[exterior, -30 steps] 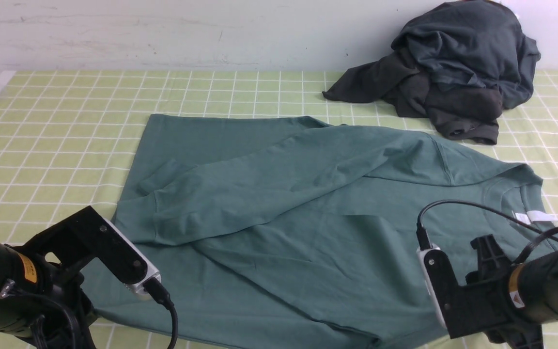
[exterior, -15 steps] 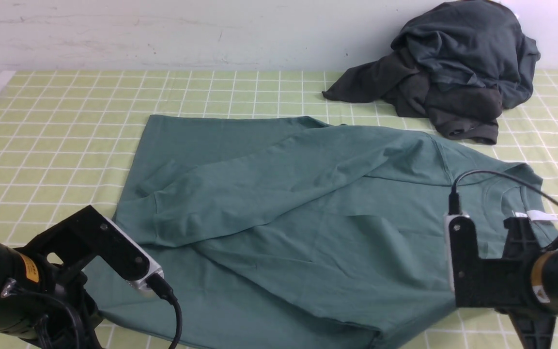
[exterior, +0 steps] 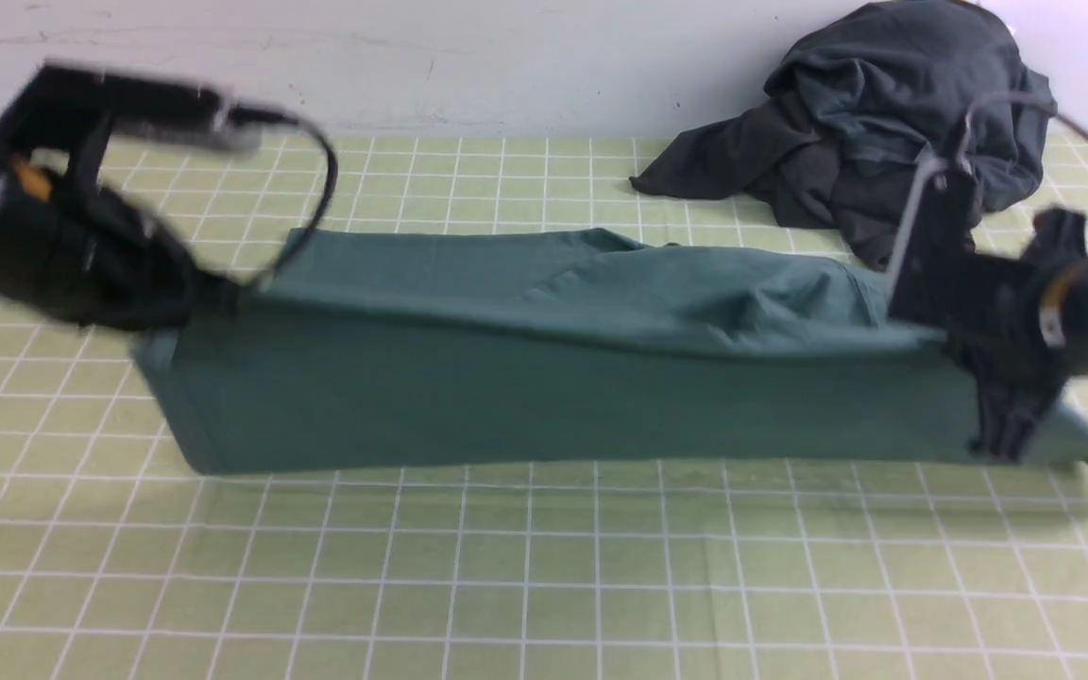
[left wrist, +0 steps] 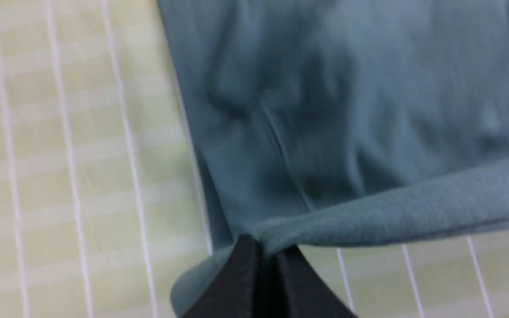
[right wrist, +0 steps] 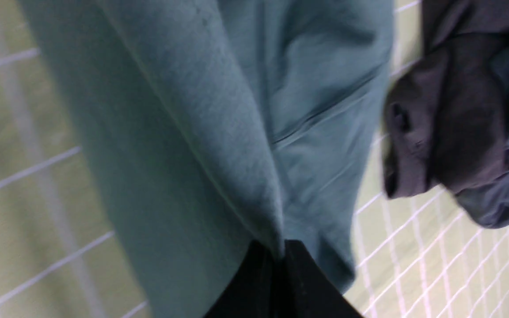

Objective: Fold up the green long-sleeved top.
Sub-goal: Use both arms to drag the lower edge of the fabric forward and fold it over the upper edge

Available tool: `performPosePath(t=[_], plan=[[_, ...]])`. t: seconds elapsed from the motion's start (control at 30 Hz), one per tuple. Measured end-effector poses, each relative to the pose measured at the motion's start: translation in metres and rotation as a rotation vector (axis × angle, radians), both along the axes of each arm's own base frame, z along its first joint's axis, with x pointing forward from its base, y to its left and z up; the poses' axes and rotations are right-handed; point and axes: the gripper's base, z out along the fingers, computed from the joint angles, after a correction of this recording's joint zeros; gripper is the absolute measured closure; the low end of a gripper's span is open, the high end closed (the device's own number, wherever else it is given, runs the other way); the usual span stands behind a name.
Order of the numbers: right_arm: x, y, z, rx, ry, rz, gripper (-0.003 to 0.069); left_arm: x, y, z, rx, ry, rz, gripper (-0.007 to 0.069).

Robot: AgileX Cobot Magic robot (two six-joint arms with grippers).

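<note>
Left gripper [left wrist: 267, 254]: pressed together, pinching an edge of the muted teal-green cotton long-sleeved top [exterior: 553, 397] | Right gripper [right wrist: 281, 249]: pinching another edge | Top: stretched between both grippers, hanging below them.

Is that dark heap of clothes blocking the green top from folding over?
Nothing visible does. The left gripper and right gripper pinch the green top; the dark heap lies beside its far right corner, not on it.
</note>
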Motion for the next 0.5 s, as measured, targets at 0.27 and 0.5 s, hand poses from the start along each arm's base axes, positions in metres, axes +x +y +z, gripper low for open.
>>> performPosePath(t=[0.27, 0.5], plan=[[0.107, 0.012, -0.011, 0.024, -0.092, -0.018, 0.0659, 0.134, -0.012, -0.02, 0.004, -0.088, 0.0, 0.0618], [0.145, 0.016, -0.041, 0.062, -0.074, -0.076, 0.0508, 0.207, -0.006, -0.093, 0.031, 0.027, 0.021, 0.0468]])
